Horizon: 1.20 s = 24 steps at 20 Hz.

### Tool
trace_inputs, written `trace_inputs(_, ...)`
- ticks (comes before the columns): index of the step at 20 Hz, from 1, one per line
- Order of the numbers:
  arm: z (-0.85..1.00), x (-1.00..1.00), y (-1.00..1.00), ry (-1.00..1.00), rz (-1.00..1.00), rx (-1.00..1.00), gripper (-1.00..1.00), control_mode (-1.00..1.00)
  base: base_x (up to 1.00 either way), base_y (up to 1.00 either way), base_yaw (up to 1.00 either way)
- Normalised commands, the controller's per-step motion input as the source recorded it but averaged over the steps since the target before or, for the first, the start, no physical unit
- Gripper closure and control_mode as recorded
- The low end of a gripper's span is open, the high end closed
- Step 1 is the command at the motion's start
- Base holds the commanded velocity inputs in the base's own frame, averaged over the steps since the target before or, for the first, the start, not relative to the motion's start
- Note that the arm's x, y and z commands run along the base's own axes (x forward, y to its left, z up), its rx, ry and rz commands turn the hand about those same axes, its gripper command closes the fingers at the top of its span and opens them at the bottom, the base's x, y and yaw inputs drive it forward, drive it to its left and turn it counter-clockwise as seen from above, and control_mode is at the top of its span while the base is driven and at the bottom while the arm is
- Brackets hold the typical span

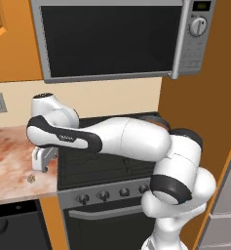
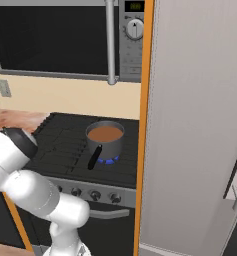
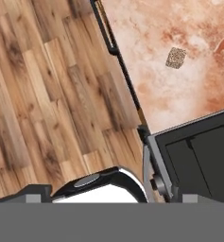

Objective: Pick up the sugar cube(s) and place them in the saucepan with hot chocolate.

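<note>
Tool (image 1: 41,166) above counter (image 1: 9,151), opening unclear; sugar cube (image 1: 31,179) just beside, stove (image 1: 102,166) adjacent.

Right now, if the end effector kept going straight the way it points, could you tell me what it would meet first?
Probably the marbled countertop: the end effector points down at it, left of the stove. The sugar cube lies slightly aside, likely missed, though depth is unclear.

Dull speckled sugar cube (image 3: 176,57) on glossy marbled counter (image 3: 189,94)
</note>
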Motion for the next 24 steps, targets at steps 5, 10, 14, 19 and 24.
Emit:
trace_inputs(5, -0.23, 0.34, 0.15, 0.0, -0.01, -0.01, -1.0, -1.0, 0.0, 0.0, 0.0)
trace_inputs(10, -0.28, 0.15, 0.25, -0.02, -0.01, -0.03, -1.0, -1.0, 0.0, 0.0, 0.0)
trace_inputs(14, -0.29, 0.06, 0.19, 0.0, -0.04, -0.03, -1.0, -1.0, 0.0, 0.0, 0.0)
trace_inputs(19, -0.1, 0.0, 0.03, 0.0, -0.07, -0.01, -1.0, -1.0, 0.0, 0.0, 0.0)
trace_inputs(24, -0.01, 0.03, 0.06, 0.0, -0.12, 0.0, -1.0, -1.0, 0.0, 0.0, 0.0)
